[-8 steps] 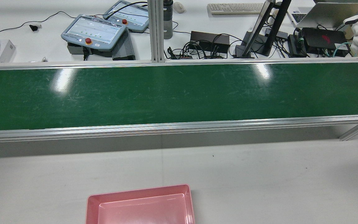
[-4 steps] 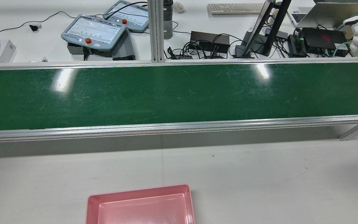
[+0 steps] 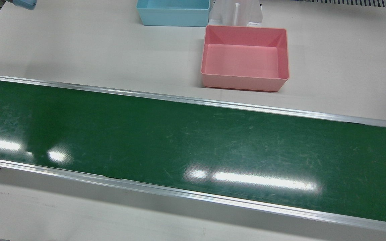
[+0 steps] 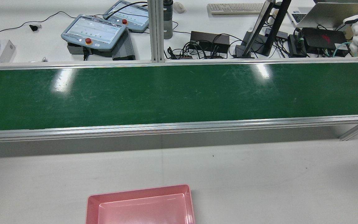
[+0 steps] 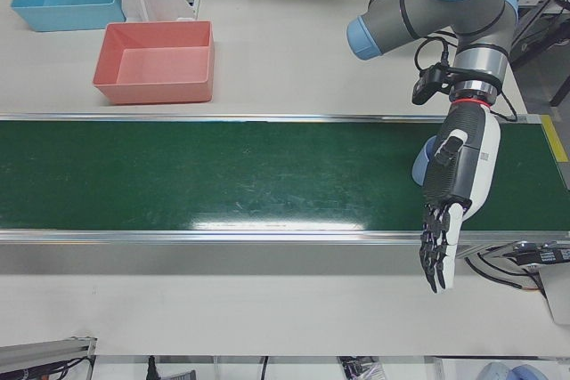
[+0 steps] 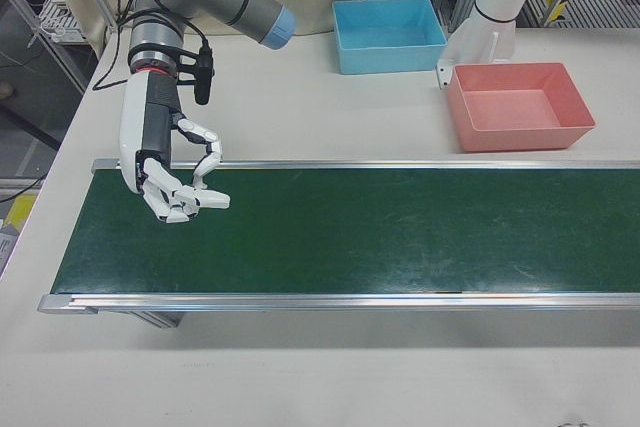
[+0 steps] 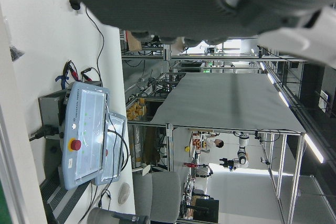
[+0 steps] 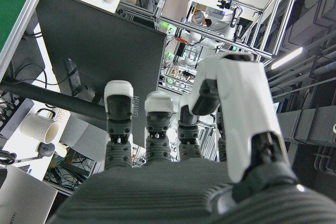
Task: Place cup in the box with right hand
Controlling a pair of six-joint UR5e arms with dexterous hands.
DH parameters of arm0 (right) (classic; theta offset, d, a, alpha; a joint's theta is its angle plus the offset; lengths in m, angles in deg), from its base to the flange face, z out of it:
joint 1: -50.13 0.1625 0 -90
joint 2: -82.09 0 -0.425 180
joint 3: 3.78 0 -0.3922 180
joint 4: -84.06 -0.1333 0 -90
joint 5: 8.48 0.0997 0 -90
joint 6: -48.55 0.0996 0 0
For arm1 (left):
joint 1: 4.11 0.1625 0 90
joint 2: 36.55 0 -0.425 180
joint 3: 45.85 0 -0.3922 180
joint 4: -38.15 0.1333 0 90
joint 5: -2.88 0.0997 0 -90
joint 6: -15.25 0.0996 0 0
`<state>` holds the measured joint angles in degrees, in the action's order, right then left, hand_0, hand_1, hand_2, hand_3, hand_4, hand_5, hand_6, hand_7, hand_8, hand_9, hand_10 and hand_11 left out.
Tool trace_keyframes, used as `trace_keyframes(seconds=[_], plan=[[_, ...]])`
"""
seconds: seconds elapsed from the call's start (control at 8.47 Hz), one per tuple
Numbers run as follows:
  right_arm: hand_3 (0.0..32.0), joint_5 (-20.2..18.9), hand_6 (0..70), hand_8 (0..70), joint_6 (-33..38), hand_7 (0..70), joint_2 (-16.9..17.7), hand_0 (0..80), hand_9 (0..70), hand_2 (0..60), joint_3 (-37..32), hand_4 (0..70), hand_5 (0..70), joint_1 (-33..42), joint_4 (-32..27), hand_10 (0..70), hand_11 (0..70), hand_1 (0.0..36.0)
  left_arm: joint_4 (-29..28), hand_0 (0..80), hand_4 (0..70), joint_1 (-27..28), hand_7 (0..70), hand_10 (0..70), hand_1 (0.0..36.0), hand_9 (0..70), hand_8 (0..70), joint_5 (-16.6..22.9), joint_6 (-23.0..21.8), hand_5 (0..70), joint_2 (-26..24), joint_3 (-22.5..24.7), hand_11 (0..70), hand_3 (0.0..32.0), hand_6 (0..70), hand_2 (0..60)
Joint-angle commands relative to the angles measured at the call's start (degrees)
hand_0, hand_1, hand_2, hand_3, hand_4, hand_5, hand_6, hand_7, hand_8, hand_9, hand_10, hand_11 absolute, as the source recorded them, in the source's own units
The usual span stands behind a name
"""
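Hovering over its end of the green conveyor belt (image 6: 340, 232), the white right hand (image 6: 180, 187) is curling empty fingers loosely; a white cup is showing on the desk; the pink plastic box (image 6: 520, 107) is lying well apart, beyond the belt. The left hand (image 5: 450, 211) is hanging open.

The only sure lettering is in the right hand view: "HUAWEI" runs sideways in small pale letters along the edge of the dark monitor (image 8: 100, 51), just left of centre, and again on the silver laptop lid (image 8: 21, 203) at the lower left. Elsewhere nothing is legible.
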<state>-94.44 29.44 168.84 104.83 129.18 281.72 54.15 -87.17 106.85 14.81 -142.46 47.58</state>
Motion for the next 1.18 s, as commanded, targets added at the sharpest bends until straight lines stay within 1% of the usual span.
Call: trace_keyframes(seconds=[0.0, 0.12, 0.24, 0.35, 0.59, 0.71, 0.83, 0.94, 1.06], plan=[[0.0, 0.0, 29.8, 52.8, 0.0, 70.0, 0.0, 74.2, 70.0, 60.0, 0.0, 20.0, 21.4, 0.1, 0.0, 42.5, 63.0, 36.0, 0.0, 0.0, 0.0, 0.1, 0.0, 0.0, 0.0, 0.0, 0.0, 0.0, 0.0, 0.0, 0.0, 0.0, 0.0, 0.0, 0.0, 0.0], [0.0, 0.0, 29.7, 52.6, 0.0, 70.0, 0.0, 78.4, 70.0, 60.0, 0.1, 23.3, 21.4, 0.1, 0.0, 42.3, 62.7, 36.0, 0.0, 0.0, 0.0, 0.0, 0.0, 0.0, 0.0, 0.0, 0.0, 0.0, 0.0, 0.0, 0.0, 0.0, 0.0, 0.0, 0.0, 0.0], [0.0, 0.0, 29.6, 52.6, 0.0, 70.0, 0.0, 71.8, 70.0, 60.0, 0.1, 17.2, 21.4, 0.1, 0.0, 42.2, 62.6, 36.0, 0.0, 0.0, 0.0, 0.1, 0.0, 0.0, 0.0, 0.0, 0.0, 0.0, 0.0, 0.0, 0.0, 0.0, 0.0, 0.0, 0.0, 0.0], [0.0, 0.0, 29.5, 52.5, 0.0, 70.0, 0.0, 69.0, 70.0, 60.0, 0.1, 14.2, 21.4, 0.1, 0.0, 42.2, 62.5, 36.0, 0.0, 0.0, 0.0, 0.1, 0.0, 0.0, 0.0, 0.0, 0.0, 0.0, 0.0, 0.0, 0.0, 0.0, 0.0, 0.0, 0.0, 0.0], [0.0, 0.0, 29.4, 52.4, 0.0, 70.0, 0.0, 71.6, 70.0, 60.0, 0.1, 16.7, 21.4, 0.0, 0.0, 42.0, 62.3, 36.0, 0.0, 0.0, 0.0, 0.0, 0.0, 0.0, 0.0, 0.0, 0.0, 0.0, 0.0, 0.0, 0.0, 0.0, 0.0, 0.0, 0.0, 0.0], [0.0, 0.0, 29.4, 52.4, 0.0, 70.0, 0.0, 75.9, 70.0, 60.0, 0.3, 20.6, 21.4, 0.0, 0.0, 42.1, 62.4, 36.0, 0.0, 0.0, 0.0, 0.0, 0.0, 0.0, 0.0, 0.0, 0.0, 0.0, 0.0, 0.0, 0.0, 0.0, 0.0, 0.0, 0.0, 0.0], [0.0, 0.0, 29.4, 52.4, 0.0, 70.0, 0.0, 70.6, 70.0, 60.0, 0.3, 15.6, 21.4, 0.0, 0.1, 42.0, 62.2, 36.0, 0.0, 0.0, 0.0, 0.0, 0.0, 0.0, 0.0, 0.0, 0.0, 0.0, 0.0, 0.0, 0.0, 0.0, 0.0, 0.0, 0.0, 0.0], [0.0, 0.0, 29.5, 52.5, 0.0, 70.0, 0.0, 73.0, 70.0, 60.0, 0.3, 20.6, 21.4, 0.0, 0.0, 42.1, 62.5, 36.0, 0.0, 0.0, 0.0, 0.0, 0.0, 0.0, 0.0, 0.0, 0.0, 0.0, 0.0, 0.0, 0.0, 0.0, 0.0, 0.0, 0.0, 0.0], [0.0, 0.0, 29.6, 52.5, 0.0, 70.0, 0.0, 69.2, 70.0, 60.0, 0.2, 15.0, 21.4, 0.0, 0.1, 42.1, 62.5, 36.0, 0.0, 0.0, 0.0, 0.0, 0.0, 0.0, 0.0, 0.0, 0.0, 0.0, 0.0, 0.0, 0.0, 0.0, 0.0, 0.0, 0.0, 0.0]])
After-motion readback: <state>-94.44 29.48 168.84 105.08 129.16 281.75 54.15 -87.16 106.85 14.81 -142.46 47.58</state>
